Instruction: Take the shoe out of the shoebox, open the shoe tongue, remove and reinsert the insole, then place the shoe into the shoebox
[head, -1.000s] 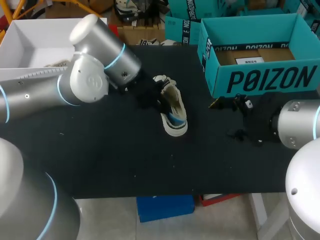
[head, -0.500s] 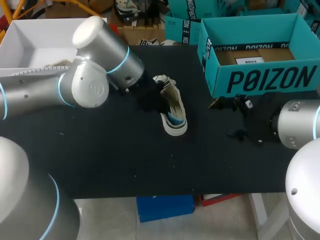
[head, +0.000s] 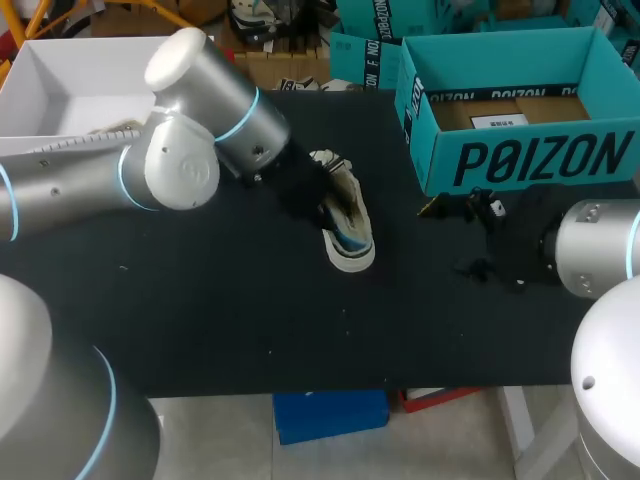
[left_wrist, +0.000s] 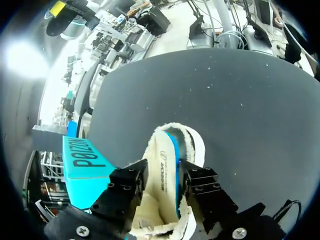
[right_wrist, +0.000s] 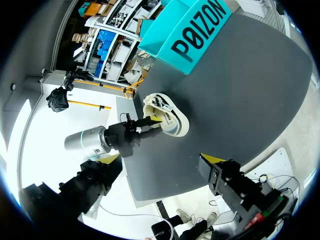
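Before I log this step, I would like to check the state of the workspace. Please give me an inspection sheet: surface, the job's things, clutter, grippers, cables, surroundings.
Surface: dark table with a few small light specks.
Job's things: shoe lies on the table, outside the open teal shoebox; a white piece with a blue edge, probably the insole, stands up out of the shoe.
Clutter: an open white box at the back left of the table.
Grippers: left gripper is at the shoe's opening, one finger on each side of the insole, touching it; right gripper is open and empty, in front of the shoebox.
Cables: a thin black loop by the left gripper's mount; nothing seen on the table.
Surroundings: nothing seen reaching over the table.
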